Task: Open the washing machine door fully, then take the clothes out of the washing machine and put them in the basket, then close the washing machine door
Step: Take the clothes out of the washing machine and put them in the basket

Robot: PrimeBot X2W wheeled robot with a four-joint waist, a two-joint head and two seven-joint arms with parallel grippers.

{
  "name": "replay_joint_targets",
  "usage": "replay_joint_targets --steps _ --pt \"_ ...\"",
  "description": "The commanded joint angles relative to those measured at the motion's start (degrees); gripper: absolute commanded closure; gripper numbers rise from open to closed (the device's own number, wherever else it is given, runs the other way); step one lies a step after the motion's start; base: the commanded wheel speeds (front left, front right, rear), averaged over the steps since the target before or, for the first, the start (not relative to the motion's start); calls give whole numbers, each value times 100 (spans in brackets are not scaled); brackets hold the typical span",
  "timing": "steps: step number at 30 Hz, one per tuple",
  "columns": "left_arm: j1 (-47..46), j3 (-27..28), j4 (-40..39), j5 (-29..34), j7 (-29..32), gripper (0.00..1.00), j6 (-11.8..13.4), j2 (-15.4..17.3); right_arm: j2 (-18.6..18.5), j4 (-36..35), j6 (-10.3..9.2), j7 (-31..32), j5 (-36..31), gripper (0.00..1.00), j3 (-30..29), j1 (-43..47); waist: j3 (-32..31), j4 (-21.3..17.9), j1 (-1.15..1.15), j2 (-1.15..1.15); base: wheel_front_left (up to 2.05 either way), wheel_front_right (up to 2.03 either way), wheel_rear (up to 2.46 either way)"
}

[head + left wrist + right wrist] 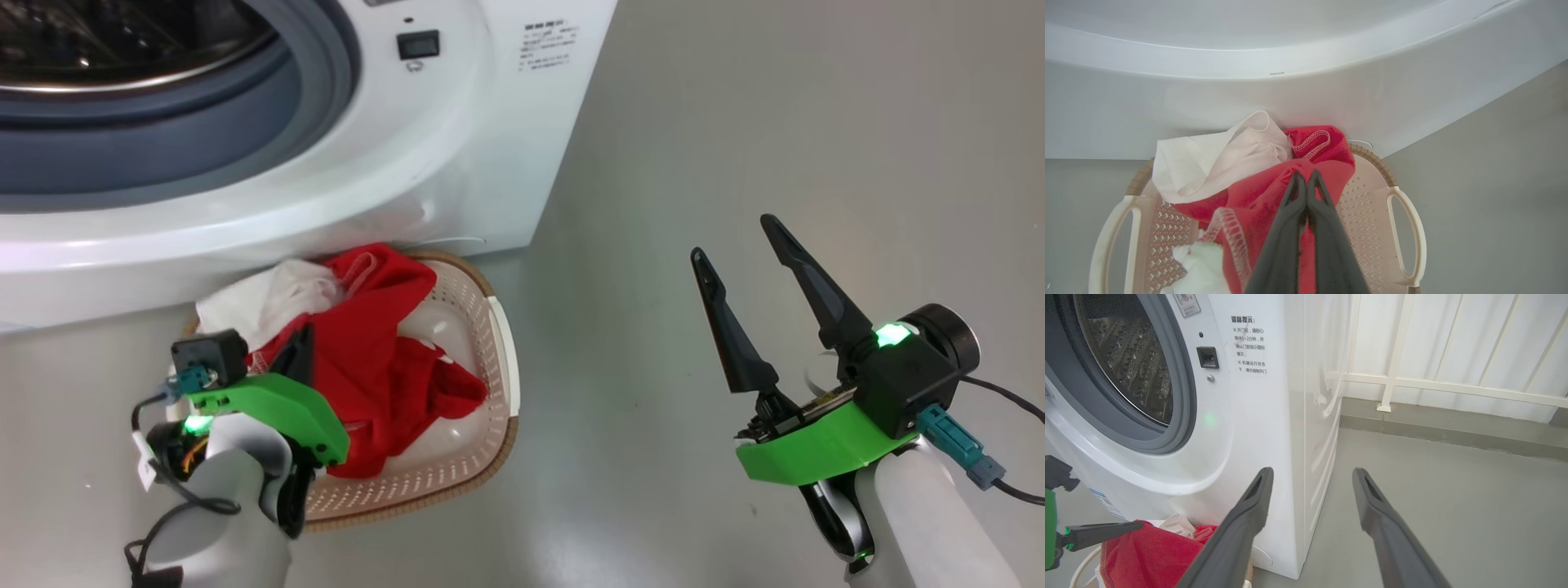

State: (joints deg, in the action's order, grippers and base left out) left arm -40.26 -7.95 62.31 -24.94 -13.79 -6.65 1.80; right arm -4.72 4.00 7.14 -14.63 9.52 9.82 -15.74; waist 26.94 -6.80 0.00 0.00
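Note:
The washing machine (457, 163) stands with its round opening bare; its grey rubber ring and steel drum (1131, 367) show, and the washing machine door is out of view. The cream basket (500, 343) sits on the floor against the machine's front. Red clothes (367, 359) with a white piece (269, 298) lie heaped in it. My left gripper (1306, 176) is over the basket, shut, with the red fabric (1265, 196) drawn up to a peak at its tips. My right gripper (733, 237) hangs open over bare floor to the right, holding nothing.
Grey floor (775, 122) spreads to the right of the machine. A white railing (1392, 381) and a low kerb run along the back wall beyond the machine's side. The basket's side handle (1404, 228) is free of cloth.

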Motion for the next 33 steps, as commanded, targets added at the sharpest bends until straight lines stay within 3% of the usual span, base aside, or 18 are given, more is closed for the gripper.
replay_joint_targets --steps 1,13,14,15,17,33 --pt "-111 97 54 -21 -96 100 -35 117 -5 -150 35 -37 5 0 118 -80 170 -124 0 0 0 0 0" --pt "-435 19 929 51 -116 100 64 293 12 -115 35 -37 41 0 229 -217 450 -336 0 0 0 0 0" --pt "-439 24 990 38 -116 88 114 321 24 -111 35 -37 49 0 249 -238 479 -364 0 0 0 0 0" --pt "-453 11 1007 48 -116 64 134 335 28 -108 35 -37 54 0 250 -244 493 -375 0 0 0 0 0" --pt "-485 9 1028 47 -117 0 172 350 37 -102 35 -37 55 0 228 -246 514 -380 0 0 0 0 0" --pt "33 320 -652 2 -120 0 -31 222 106 110 35 -37 -18 0 -47 -194 -114 -54 0 0 0 0 0"
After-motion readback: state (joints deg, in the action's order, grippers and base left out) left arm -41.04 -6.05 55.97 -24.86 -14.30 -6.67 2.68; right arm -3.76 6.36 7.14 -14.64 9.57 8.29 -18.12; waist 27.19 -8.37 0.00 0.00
